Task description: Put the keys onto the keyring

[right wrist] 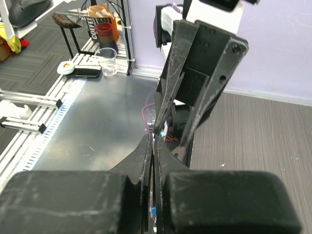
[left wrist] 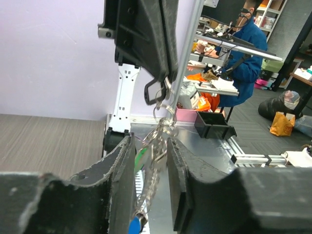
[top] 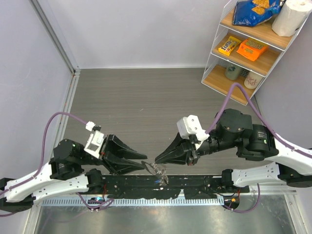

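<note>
grey wood-grain surface [top: 146, 97] fills the overhead view, with a snack shelf [top: 243, 53] at the far right. the left pincer [top: 144, 165] and right pincer [top: 157, 161] point at each other above the near edge, tips near, and the keys [top: 159, 171] hang in a small bunch just below the tips.

from the left wrist, the left pincer's fingers [left wrist: 122, 165] stand partly apart with the keys [left wrist: 158, 134] between them, a green head and a blue head lower down. i cannot tell whether the pads press on them. the right pincer [left wrist: 163, 83] hangs above, the keyring [left wrist: 155, 92], a thin loop, caught at its tips.

from the right wrist, the right pincer [right wrist: 152, 156] is closed to a sliver, facing the left pincer [right wrist: 171, 132].
</note>
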`<action>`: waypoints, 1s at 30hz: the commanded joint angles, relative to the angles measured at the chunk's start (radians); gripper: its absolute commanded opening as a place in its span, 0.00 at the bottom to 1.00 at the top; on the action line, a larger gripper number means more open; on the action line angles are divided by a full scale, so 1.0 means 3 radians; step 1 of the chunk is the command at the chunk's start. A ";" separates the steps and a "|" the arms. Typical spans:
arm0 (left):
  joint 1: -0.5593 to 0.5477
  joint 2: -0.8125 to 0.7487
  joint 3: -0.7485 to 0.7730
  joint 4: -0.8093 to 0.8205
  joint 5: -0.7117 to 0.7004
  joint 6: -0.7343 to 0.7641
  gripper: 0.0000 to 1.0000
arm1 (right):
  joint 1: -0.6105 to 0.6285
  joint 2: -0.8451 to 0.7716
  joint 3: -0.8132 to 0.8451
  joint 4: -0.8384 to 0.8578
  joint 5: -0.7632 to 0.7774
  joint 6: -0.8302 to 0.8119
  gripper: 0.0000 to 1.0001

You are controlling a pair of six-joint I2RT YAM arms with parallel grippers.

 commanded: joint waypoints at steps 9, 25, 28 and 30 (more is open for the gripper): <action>-0.0002 0.0035 0.0121 -0.0097 -0.0061 0.0000 0.59 | 0.0008 0.0211 0.0485 -0.0139 -0.0163 -0.0076 0.05; -0.0002 0.0127 0.0382 -0.0459 -0.0183 -0.0010 0.62 | 0.0008 0.0267 0.0388 -0.0134 0.0189 -0.0050 0.05; -0.0002 0.0142 0.0439 -0.0556 -0.0235 -0.0010 0.62 | 0.0008 0.0287 0.0367 -0.0139 0.0297 -0.0025 0.05; -0.0002 0.0162 0.0484 -0.0587 -0.0240 -0.0020 0.62 | 0.0008 0.0308 0.0357 -0.0134 0.0338 -0.0004 0.05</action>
